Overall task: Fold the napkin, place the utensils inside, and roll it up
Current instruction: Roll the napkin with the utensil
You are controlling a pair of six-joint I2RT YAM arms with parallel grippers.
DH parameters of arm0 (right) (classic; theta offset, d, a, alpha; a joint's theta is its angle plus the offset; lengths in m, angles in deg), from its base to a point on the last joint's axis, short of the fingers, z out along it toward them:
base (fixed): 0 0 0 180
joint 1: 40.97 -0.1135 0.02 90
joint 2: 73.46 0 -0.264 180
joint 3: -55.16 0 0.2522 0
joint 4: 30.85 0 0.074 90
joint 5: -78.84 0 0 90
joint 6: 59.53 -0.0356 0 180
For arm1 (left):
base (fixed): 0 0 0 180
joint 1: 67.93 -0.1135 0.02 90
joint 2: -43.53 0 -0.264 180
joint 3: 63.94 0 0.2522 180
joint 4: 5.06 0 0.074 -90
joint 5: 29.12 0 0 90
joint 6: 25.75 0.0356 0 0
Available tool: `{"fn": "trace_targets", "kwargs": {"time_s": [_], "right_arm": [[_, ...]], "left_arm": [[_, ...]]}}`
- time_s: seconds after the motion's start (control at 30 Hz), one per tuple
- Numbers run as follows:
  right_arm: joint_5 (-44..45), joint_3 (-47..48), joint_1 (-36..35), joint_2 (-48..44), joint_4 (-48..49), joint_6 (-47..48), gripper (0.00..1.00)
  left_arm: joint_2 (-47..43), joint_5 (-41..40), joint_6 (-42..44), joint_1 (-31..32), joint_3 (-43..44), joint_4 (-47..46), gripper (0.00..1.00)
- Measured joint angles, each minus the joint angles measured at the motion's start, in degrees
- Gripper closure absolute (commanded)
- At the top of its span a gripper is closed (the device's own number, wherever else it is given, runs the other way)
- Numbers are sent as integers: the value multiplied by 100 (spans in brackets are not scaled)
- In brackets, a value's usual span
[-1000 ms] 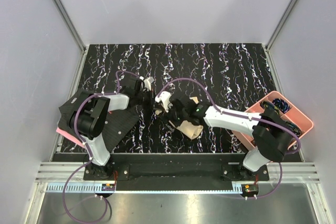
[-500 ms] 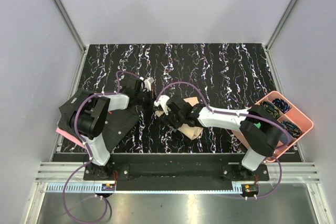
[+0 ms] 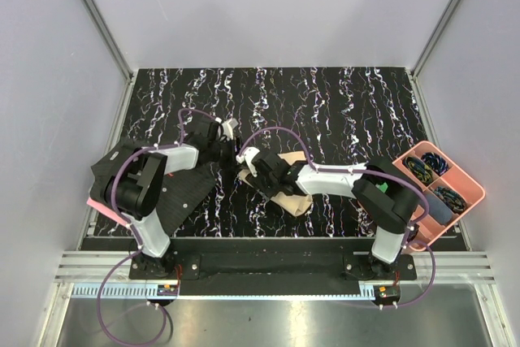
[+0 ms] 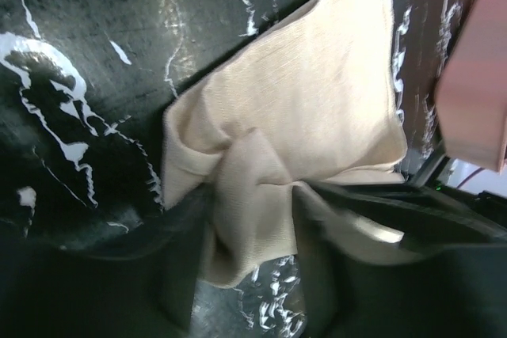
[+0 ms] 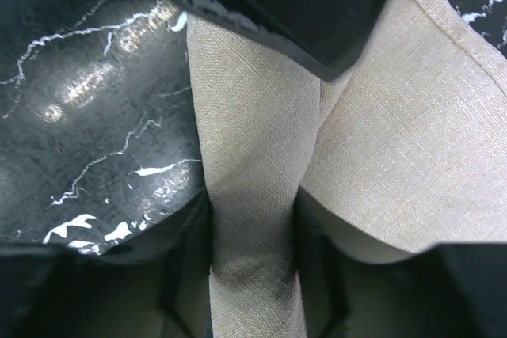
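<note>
The black marbled tabletop (image 3: 325, 103) fills the middle of the top view. A dark mat (image 3: 188, 193) lies at its left edge and a pink tray (image 3: 478, 191) sits at its lower right.

The napkin (image 3: 292, 202) lies just below the centre of the frame, rumpled and half hidden under the right arm. No utensils show in any view, so they may be wrapped inside or hidden.

The left gripper (image 4: 249, 255) is opening around a bunched ridge of the cloth. The right gripper (image 5: 253, 275) is closing on a raised pleat of it from the other side, and the two meet close together over the same fold.

The weave looks light, limp and not slippery. It will likely sag and crease wherever it is lifted and keep no shape of its own. A hemmed edge or corner probably gives a cleaner hold than the gathered middle.
</note>
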Motion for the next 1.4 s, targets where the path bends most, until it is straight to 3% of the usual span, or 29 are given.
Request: {"fn": "trace_targets", "kwargs": {"time_s": [0.27,0.53,0.93,1.03,1.1,1.2,1.4], "right_arm": [[-1128,-57,494,-7,136,-184,67],[-3130,-256,1226,48,337,-345,68],[-5460,-232,1803,763,778,-693,68],[-5810,-166,1899,938,815,-750,68],[-5969,-131,1943,1027,833,-782,68],[-6148,-81,1978,1130,835,-820,67],[-6325,-44,1996,1237,846,-868,67]], "left_arm": [[-815,-391,13,-391,-208,2,35],[-1578,-494,9,-564,-1143,-636,35],[-1639,-114,7,-317,-1650,-1528,42],[-1633,-26,0,-219,-1690,-1659,46],[-1596,28,-31,-153,-1700,-1792,57],[-1436,98,-87,-57,-1703,-2011,64],[-1016,177,-136,33,-1700,-2159,74]]}}
